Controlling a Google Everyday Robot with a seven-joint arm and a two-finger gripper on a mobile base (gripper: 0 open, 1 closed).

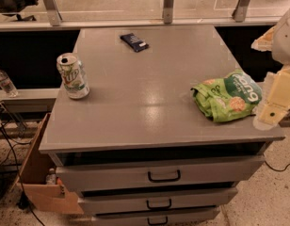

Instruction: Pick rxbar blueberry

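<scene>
While the bar was not yet in hand, the step before the robot looked to me like the long reach across the grey cabinet (149, 102). I read its top as a clock face from the drawer side.

The green snack bag (227, 98) lay crumpled at three o'clock, close to the right edge. Just beyond it, off the edge at about four o'clock, hung the pale gripper (272, 105); I could not tell whether it was touching the bag's corner or hung clear of it. It was fully open.

The soda can (73, 76) stood upright at nine o'clock, near the left edge.

Smallest of all, the blueberry bar (134, 42) lay flat at twelve o'clock, near the far edge. It was turned slightly askew and sat well apart from both the can and the bag.

To do this well, I judged the gripper should stay clear of the bag and travel toward eleven o'clock over the bare middle of the top. The can stood well off that line.

The bar was thin and lay flat on the surface, so a straight-down approach seemed best. The jaws would need to line up across its short side and come low enough to catch the wrapper's edges. A shallow grasp could slip off the wrapper or push the bar toward the far edge.
</scene>
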